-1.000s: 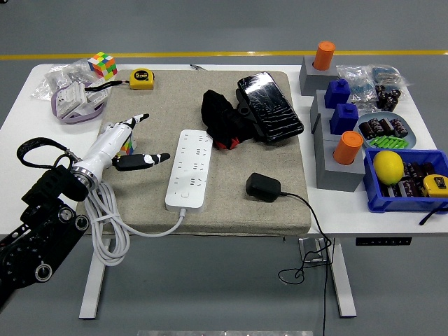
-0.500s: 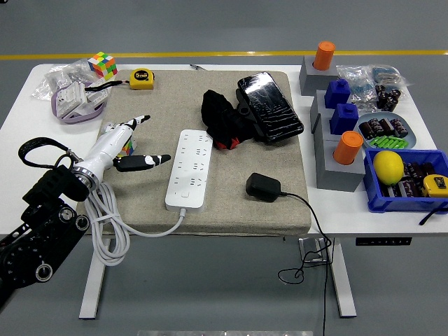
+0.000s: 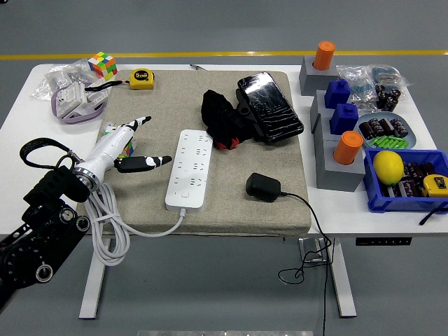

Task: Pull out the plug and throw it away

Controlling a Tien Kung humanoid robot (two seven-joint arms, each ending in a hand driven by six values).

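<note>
One view covers the whole scene, looking down over a white worktop (image 3: 21,105) with a beige mat (image 3: 231,199) spread across its middle. On the mat lies a white power strip (image 3: 190,169), long axis running near to far, its white cable (image 3: 105,231) looping off the mat's near left edge. A black plug adapter (image 3: 262,187) lies flat on the mat to the right of the strip, apart from it and in none of its sockets; its thin black cord (image 3: 313,224) trails over the near edge of the worktop and hangs below.

Left hand (image 3: 126,143) reaches in from the lower left and hovers over the mat's left part, just left of the strip. Its fingers (image 3: 148,162) are spread wide and hold nothing, the thumb pointing toward the strip and the others pointing farther away. The right arm does not show.

At the mat's far side sit a crumpled black cloth (image 3: 218,119) and a black pouch (image 3: 270,106). On the far left of the worktop are a Rubik's cube (image 3: 102,65) and a yellow tape measure (image 3: 142,78). On the right stand grey blocks (image 3: 336,166) carrying orange and blue pegs, and a blue bin (image 3: 392,201) holding a lemon (image 3: 388,167).
</note>
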